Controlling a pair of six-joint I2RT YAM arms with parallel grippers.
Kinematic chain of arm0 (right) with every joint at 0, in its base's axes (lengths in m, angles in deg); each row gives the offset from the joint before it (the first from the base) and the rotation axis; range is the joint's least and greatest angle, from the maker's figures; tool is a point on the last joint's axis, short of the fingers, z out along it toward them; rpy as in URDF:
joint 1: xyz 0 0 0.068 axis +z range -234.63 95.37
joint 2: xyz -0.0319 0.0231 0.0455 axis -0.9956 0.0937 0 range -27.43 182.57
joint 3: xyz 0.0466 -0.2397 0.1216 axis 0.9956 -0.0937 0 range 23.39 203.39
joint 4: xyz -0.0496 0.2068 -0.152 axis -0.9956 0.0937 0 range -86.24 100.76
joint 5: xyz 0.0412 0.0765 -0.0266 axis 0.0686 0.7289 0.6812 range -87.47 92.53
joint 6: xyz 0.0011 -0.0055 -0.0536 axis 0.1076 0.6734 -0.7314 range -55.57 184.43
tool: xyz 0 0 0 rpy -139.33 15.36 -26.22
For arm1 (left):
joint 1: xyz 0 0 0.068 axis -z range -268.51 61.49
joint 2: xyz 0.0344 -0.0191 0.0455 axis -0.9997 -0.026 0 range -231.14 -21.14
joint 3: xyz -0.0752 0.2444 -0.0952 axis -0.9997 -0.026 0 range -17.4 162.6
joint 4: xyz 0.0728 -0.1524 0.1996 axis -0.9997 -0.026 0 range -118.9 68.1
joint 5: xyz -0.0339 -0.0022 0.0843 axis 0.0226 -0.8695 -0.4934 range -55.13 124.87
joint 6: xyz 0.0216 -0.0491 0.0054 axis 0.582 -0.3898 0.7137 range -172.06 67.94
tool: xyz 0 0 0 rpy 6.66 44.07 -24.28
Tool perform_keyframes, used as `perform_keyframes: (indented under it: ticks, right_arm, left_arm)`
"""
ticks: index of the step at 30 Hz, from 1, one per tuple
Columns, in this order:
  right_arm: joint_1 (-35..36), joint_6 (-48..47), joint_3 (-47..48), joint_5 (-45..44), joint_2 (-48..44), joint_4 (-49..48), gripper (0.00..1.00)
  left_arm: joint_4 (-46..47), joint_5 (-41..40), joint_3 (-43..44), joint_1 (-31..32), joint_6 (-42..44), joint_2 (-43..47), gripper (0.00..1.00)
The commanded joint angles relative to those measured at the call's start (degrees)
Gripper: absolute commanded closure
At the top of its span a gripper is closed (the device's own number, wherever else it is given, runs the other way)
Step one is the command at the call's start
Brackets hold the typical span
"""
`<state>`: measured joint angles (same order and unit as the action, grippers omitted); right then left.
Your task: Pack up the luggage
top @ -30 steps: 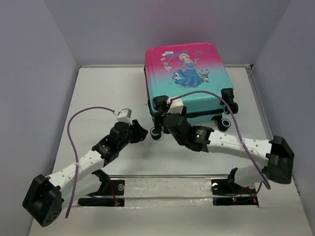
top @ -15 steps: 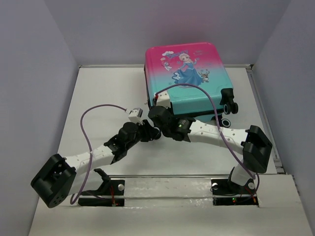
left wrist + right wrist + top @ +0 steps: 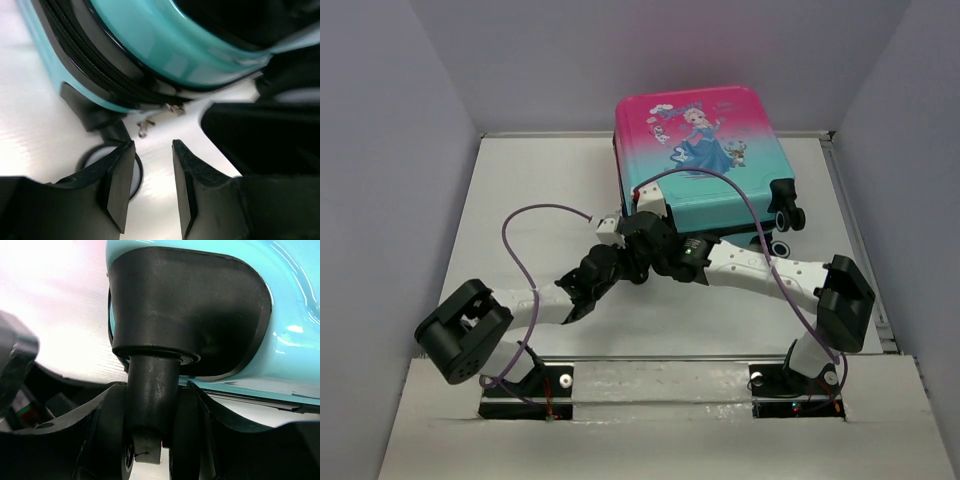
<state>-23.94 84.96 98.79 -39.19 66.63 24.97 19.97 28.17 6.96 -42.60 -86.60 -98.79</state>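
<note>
One second on, finds both arms swung in at the near left corner of the luggage (image 3: 705,160), lying shut at the far edge of the tabletop (image 3: 540,200). Clamps the right pincer (image 3: 150,440) on a caster stem (image 3: 150,390). Holds the left pincer (image 3: 154,185) apart, empty, before the zipper pulls (image 3: 147,125). Looks like bracing to unzip; packing not begun.

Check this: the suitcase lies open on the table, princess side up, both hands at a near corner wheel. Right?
Not open: the suitcase lies shut, as the top view shows. The rest holds: it is on the table, princess side up, left hand and right hand at a near corner wheel.
</note>
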Motion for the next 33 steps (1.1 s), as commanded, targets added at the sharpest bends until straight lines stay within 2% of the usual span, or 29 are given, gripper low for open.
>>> perform_keyframes:
  ticks: [1,5,10,12,15,19,23,30,33]
  right_arm:
    - [-0.5,-1.5,2.8,1.1,-5.4,-3.0,0.93]
    - [-0.5,-1.5,2.1,2.2,-6.6,-3.8,0.93]
    - [-0.5,-0.6,1.6,4.5,-7.4,-5.0,0.93]
    - [-0.5,-0.4,1.1,6.3,-7.8,-6.3,0.93]
    - [-0.5,-0.5,0.5,7.0,-7.8,-7.1,0.93]
    - [-0.5,-0.1,0.3,7.9,-7.8,-7.5,0.93]
    - [-0.5,0.3,-0.7,9.5,-8.5,-9.1,0.93]
    - [-0.5,0.7,-1.6,13.4,-8.5,-10.5,0.93]
    - [-0.5,-0.1,-2.2,14.6,-9.0,-11.5,0.93]
  left_arm:
    - [7.9,-7.3,5.1,0.5,4.3,-3.5,0.52]
    - [12.8,-9.5,5.5,1.0,4.3,-6.3,0.49]
    - [13.5,-20.1,6.0,2.2,4.0,-8.1,0.48]
    - [17.3,-22.0,5.3,2.6,4.1,-8.7,0.47]
    - [23.9,-18.5,3.5,3.8,6.1,-9.5,0.45]
    - [26.6,-18.4,2.4,6.3,7.9,-8.8,0.45]
    - [28.7,-18.5,2.1,6.4,7.0,-8.3,0.42]
    - [32.6,-15.6,3.4,7.5,6.2,-10.7,0.41]
    - [33.5,-16.8,3.2,7.9,6.1,-11.4,0.41]
